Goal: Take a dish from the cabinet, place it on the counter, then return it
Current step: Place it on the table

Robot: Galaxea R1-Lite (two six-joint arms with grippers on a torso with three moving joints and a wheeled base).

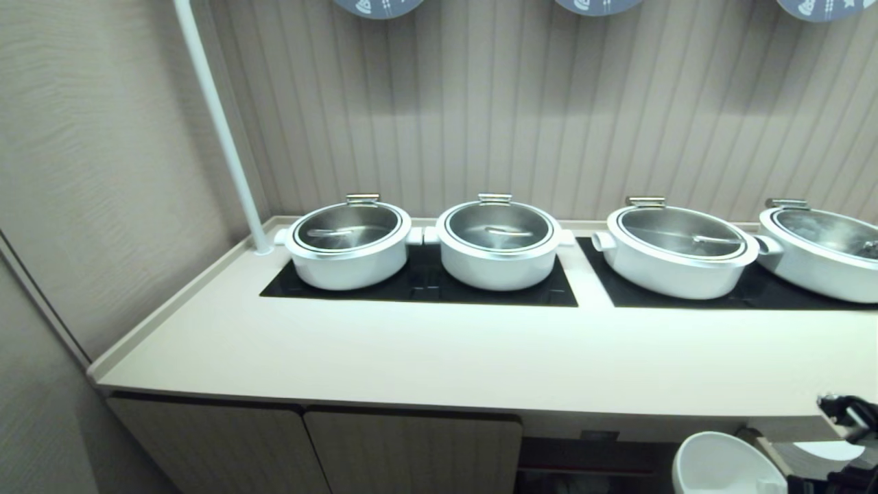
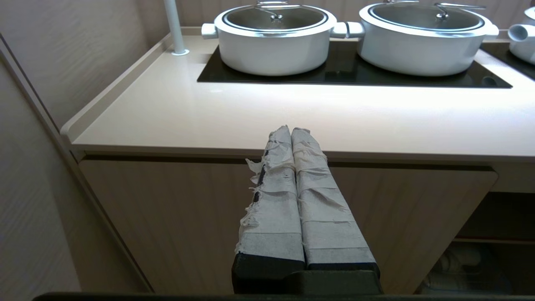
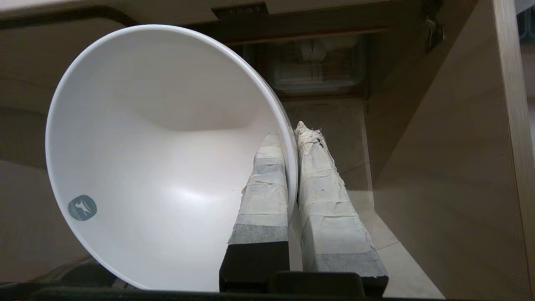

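**Bowl pinched by its rim, below the counter edge**

My right gripper (image 3: 292, 142) is clamped on the rim of the small plain white round ceramic bowl (image 3: 159, 167), one taped finger inside, one outside. It is smooth, deep, with a grey-blue logo near the rim. In the head view it sits at lower right, under the long cream-beige counter (image 1: 439, 357), whose front stretch lies bare. My left gripper (image 2: 292, 138) rests closed, empty.

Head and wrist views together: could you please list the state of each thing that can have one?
dish: held by its rim, below the counter's edge.
right gripper: shut on the dish's wall, one finger inside.
left gripper: shut, empty, before the cabinet.
cabinet doors: left ones closed; right door swung open.
pots: lids on, standing on black panels.
counter: no dish on it.
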